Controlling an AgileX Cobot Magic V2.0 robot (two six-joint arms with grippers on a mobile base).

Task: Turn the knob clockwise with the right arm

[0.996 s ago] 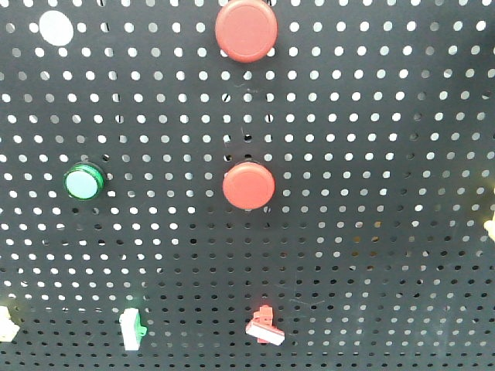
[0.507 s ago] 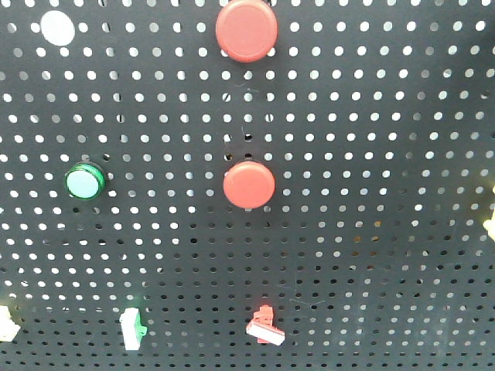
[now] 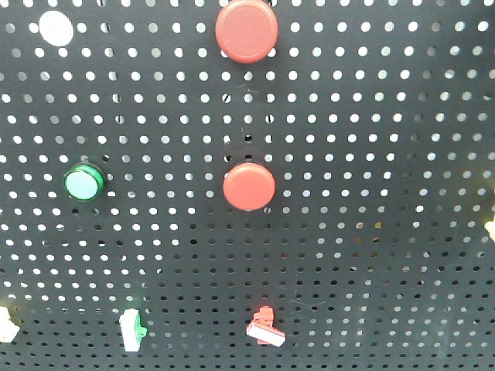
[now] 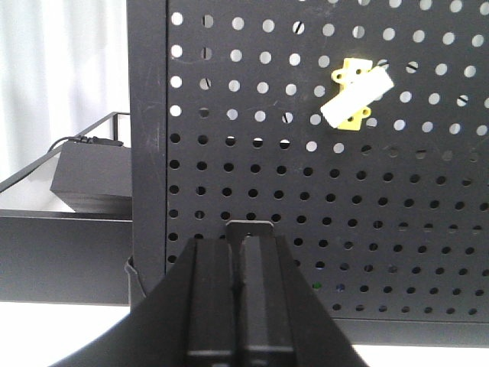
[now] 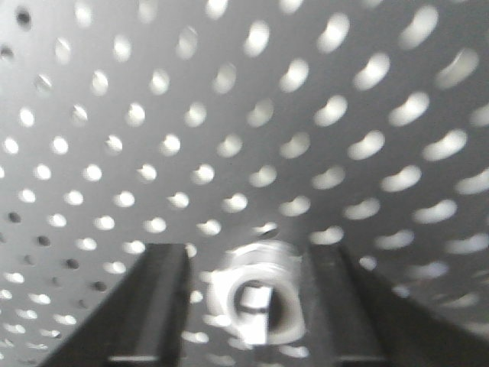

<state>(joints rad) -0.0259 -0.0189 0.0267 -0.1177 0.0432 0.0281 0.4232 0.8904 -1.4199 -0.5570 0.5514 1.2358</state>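
1. Nothing on the pegboard shifts between the earlier frames and now.
2. Right gripper is spread, one finger at 9 o'clock of the blurred silver knob, the other at 3 o'clock; contact unclear.
3. Left gripper is pressed together below the yellow switch.

Light shines through the holes of the pegboard from behind, leaving its face dim. The right wrist view is soft and blurred throughout, holes stretching toward its edges; the left wrist view is sharp, with white glare past the pegboard's left edge.
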